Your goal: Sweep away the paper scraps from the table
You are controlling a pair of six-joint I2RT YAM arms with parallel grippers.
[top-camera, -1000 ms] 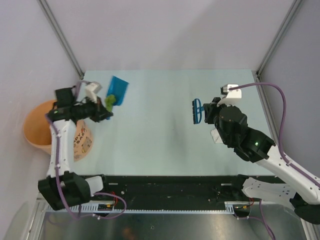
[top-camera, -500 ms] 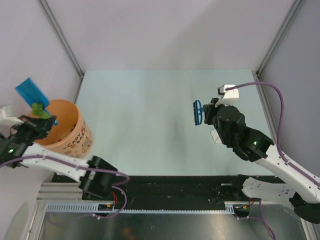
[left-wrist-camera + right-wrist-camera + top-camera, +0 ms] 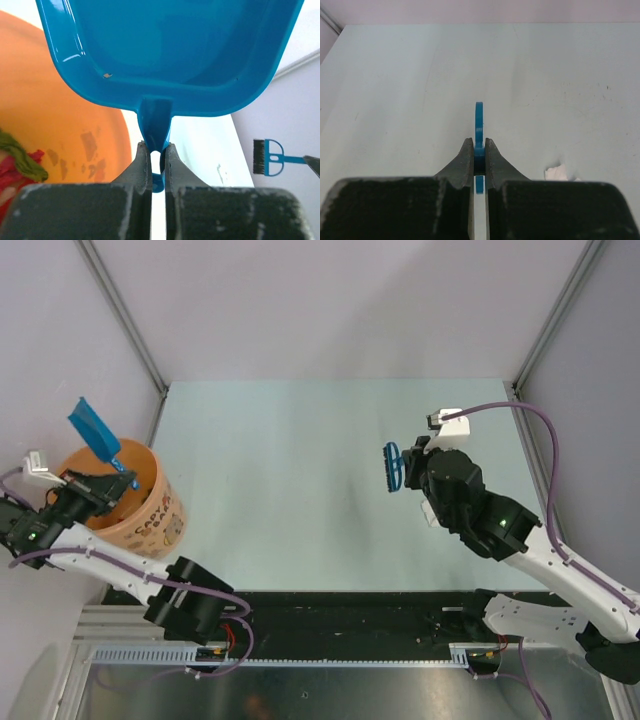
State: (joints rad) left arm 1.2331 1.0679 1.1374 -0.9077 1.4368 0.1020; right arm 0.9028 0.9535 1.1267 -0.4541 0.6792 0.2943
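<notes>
Tipped up now, dustpan [image 3: 92, 430] emptied.
The left gripper [image 3: 157, 150] pinches its handle over the orange bucket [image 3: 152, 517] at the table's [image 3: 290, 450] 9 o'clock, paper scraps [image 3: 20, 162] inside; the right gripper [image 3: 479, 145] pinches the brush [image 3: 394, 465] at 3 o'clock.

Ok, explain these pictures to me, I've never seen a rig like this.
These are two robot arms at the near edge of a pale green table, each ending in a two-finger gripper. The wide picture is from a fixed camera overhead; the other two are from wrist cameras looking along the fingers. The left gripper pinches the handle of a blue dustpan over an orange bucket holding red and green paper scraps. The right gripper holds a small blue brush above the table.
</notes>
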